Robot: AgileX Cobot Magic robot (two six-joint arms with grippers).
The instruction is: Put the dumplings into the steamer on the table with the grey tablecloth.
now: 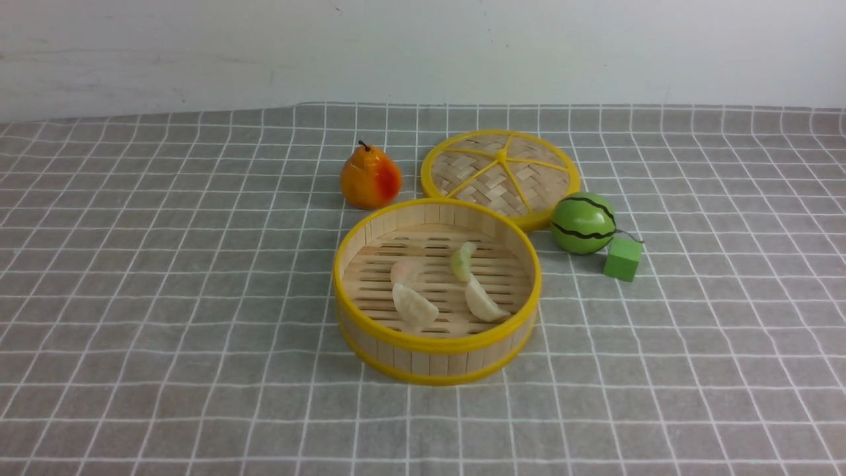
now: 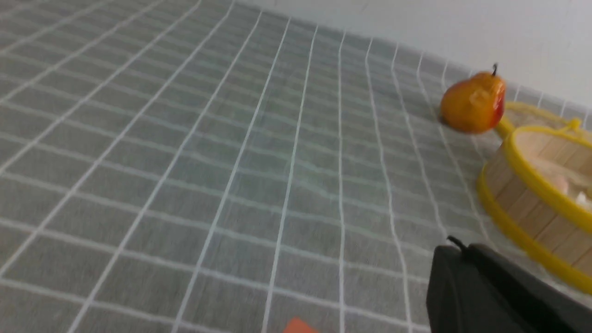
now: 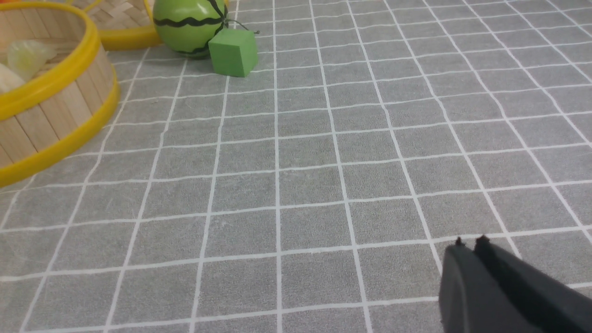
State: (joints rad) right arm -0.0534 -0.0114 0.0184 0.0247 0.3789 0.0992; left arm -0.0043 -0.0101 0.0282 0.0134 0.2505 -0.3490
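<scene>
Resting on the slatted floor of the steamer [image 1: 437, 291] are all four dumplings [image 1: 441, 288]: a pink one far left, a pale green one far right, and two cream-white ones on the near side. The steamer is sitting near the middle of the grey tablecloth [image 1: 165, 277], which is covering the table completely. A woven lid [image 1: 500, 175] is lying flat just beyond the steamer's far right rim, apparently touching it. An orange-red pear [image 1: 370, 177] is standing just beyond the far left rim. A striped green ball [image 1: 583, 223] is sitting right of the steamer, near the lid's edge, with a green cube [image 1: 622, 258] just beside it on the near right. Neither arm is appearing in the front view, and nothing is blocking the steamer's open top. The left gripper [image 2: 455, 247] is hovering clenched and empty over bare cloth left of the steamer. The right gripper [image 3: 469, 243] is just starting to open, grasping nothing, over bare cloth to the steamer's right.
</scene>
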